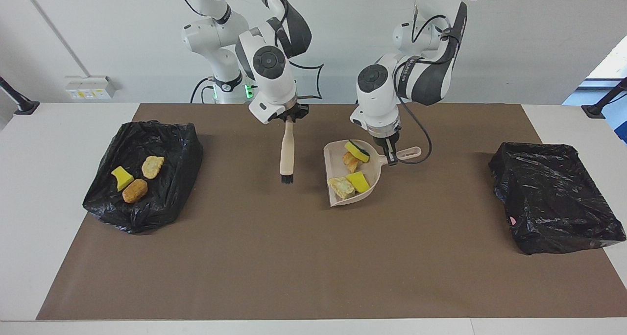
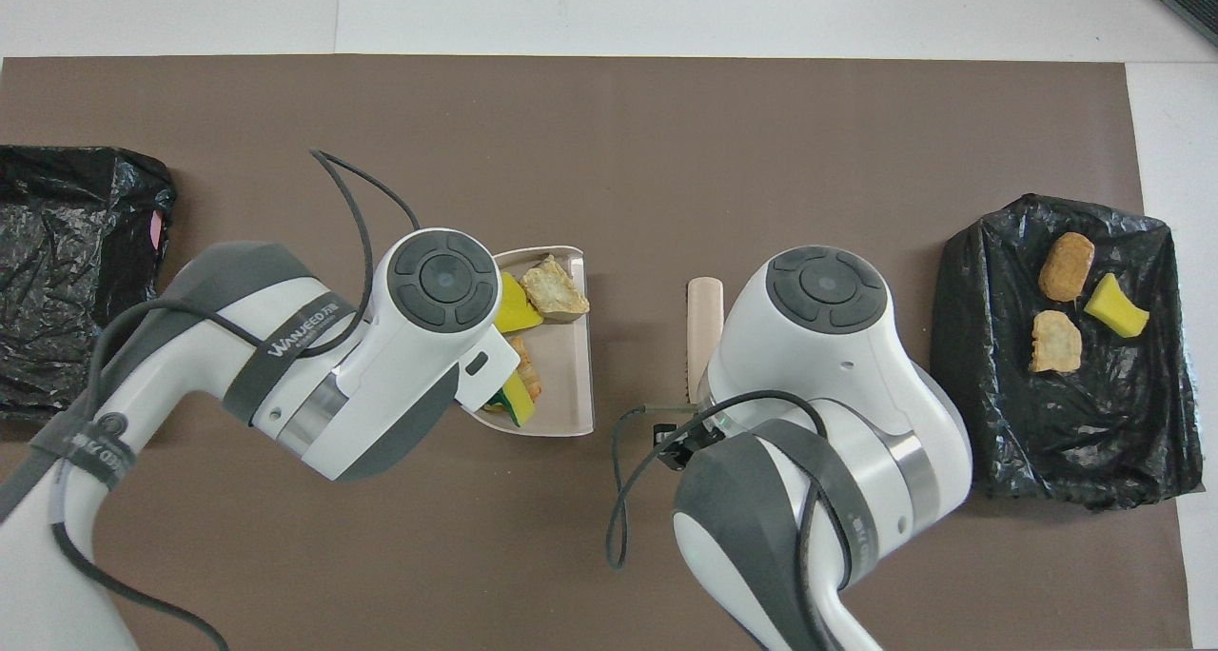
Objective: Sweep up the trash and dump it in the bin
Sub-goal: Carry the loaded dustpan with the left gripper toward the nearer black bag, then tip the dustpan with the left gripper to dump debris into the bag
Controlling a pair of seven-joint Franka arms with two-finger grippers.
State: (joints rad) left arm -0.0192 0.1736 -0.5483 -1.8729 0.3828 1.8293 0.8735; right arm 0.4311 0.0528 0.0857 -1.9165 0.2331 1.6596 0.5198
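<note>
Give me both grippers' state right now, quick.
Left gripper: shut on the dustpan handle; trash inside.
Right gripper: shut on the brush, bristles hanging down.

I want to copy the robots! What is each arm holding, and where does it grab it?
The right gripper holds the brush by its handle top. The left gripper holds the dustpan by its handle.

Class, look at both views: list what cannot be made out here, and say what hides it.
- Overhead view: the left claw and the dustpan handle, covered by the left arm's wrist.
- Overhead view: the right claw and most of the brush, under the right arm's wrist.
- Facing view: the floor of the bin at the left arm's end, lost in black liner.
</note>
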